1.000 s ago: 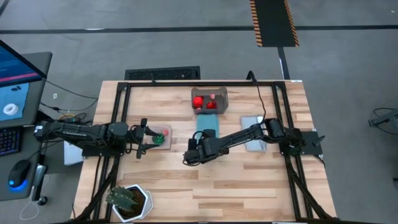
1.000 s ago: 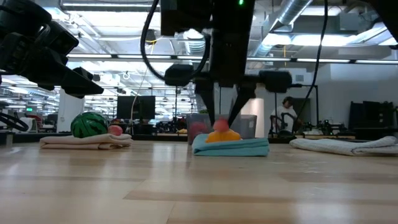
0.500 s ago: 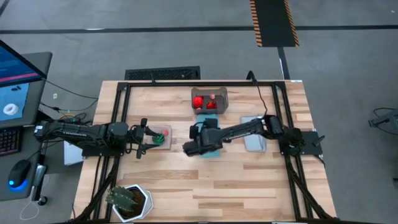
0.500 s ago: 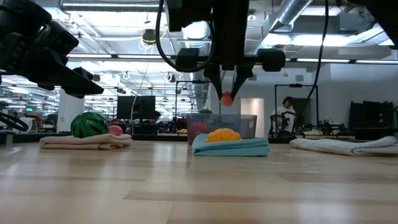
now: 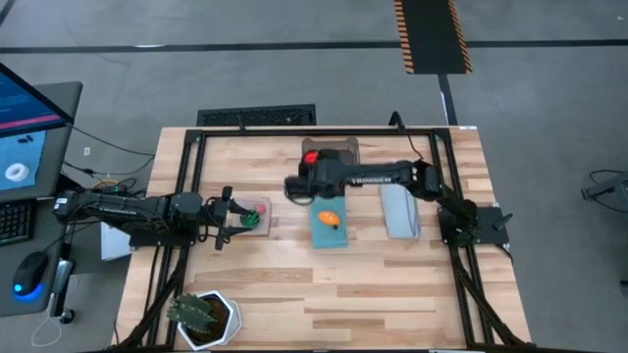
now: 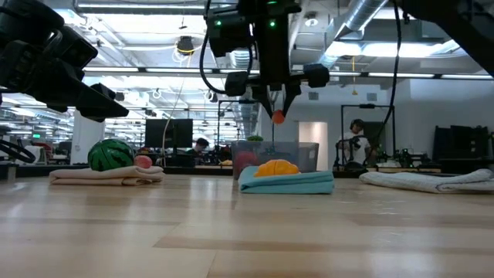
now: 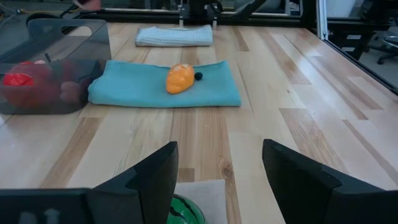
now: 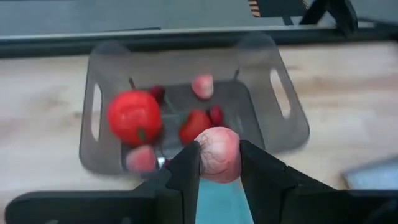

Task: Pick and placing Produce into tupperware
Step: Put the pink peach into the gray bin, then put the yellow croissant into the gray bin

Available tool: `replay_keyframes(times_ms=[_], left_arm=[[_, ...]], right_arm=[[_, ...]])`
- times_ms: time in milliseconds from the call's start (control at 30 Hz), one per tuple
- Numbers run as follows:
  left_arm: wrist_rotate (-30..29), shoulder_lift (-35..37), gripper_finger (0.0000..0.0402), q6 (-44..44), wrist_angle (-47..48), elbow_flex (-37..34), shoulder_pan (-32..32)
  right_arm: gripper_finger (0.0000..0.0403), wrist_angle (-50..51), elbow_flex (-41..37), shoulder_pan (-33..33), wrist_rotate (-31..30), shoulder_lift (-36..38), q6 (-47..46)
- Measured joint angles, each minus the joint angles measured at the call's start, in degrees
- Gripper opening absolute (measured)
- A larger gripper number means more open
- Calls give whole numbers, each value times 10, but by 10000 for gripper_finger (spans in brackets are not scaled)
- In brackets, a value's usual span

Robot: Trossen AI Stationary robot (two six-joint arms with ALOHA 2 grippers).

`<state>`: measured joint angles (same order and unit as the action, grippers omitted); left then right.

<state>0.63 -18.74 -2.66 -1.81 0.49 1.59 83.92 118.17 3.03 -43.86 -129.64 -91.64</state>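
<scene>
The tupperware [image 8: 186, 68] stands at the table's far middle and holds a red tomato [image 8: 134, 115], a red piece and small pink pieces; it also shows in the high view [image 5: 343, 152]. My right gripper [image 6: 278, 106] hangs above the tupperware's near edge, shut on a small pink produce piece [image 8: 217, 152]. An orange produce piece [image 5: 329, 211] lies on the blue mat [image 5: 330, 233]. My left gripper [image 5: 228, 218] is open and empty, just left of the tan mat [image 6: 108, 176], which carries a green ball [image 6: 110, 154] and a pink piece [image 6: 143, 161]. My right gripper pinches the small pink piece [image 8: 219, 148] by two opposite sides between its two fingertips [image 8: 189, 168]. The fingers slant down toward the far side. The piece is lifted clear and shows below the tips in the low view [image 6: 279, 117], over the tupperware's near wall.
A grey mat [image 5: 397, 211] lies to the right of the blue mat. A spiky plant in a white pot [image 5: 204, 316] stands at the near left corner. Bare wood [image 5: 373, 284] spans the near half of the table.
My right gripper has risen from the blue mat with the pink piece held between its fingers, then gone toward the table's far edge, and now hangs over the tupperware. The orange piece has stayed on the blue mat.
</scene>
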Motion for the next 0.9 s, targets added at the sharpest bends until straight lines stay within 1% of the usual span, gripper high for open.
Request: replay_keyframes(times_ms=[167,333,433,500,567,633,733,800,900], left_arm=[[0,0,224,0,0,0,0],[0,0,224,0,0,0,0],[0,0,224,0,0,0,0],[0,0,224,0,0,0,0],[0,0,224,0,0,0,0],[0,0,224,0,0,0,0],[0,0,224,0,0,0,0],[0,0,224,0,0,0,0],[0,0,224,0,0,0,0]], right_arm=[[130,-31,22,47,2,0,91],[141,-76,27,90,55,0,181],[155,-93,27,105,83,0,210],[168,-95,27,107,95,0,221],[186,-97,27,106,93,0,226],[207,-98,27,106,91,0,231],[241,-90,27,111,109,0,240],[262,-80,27,111,122,0,235],[286,-60,27,94,124,0,211]])
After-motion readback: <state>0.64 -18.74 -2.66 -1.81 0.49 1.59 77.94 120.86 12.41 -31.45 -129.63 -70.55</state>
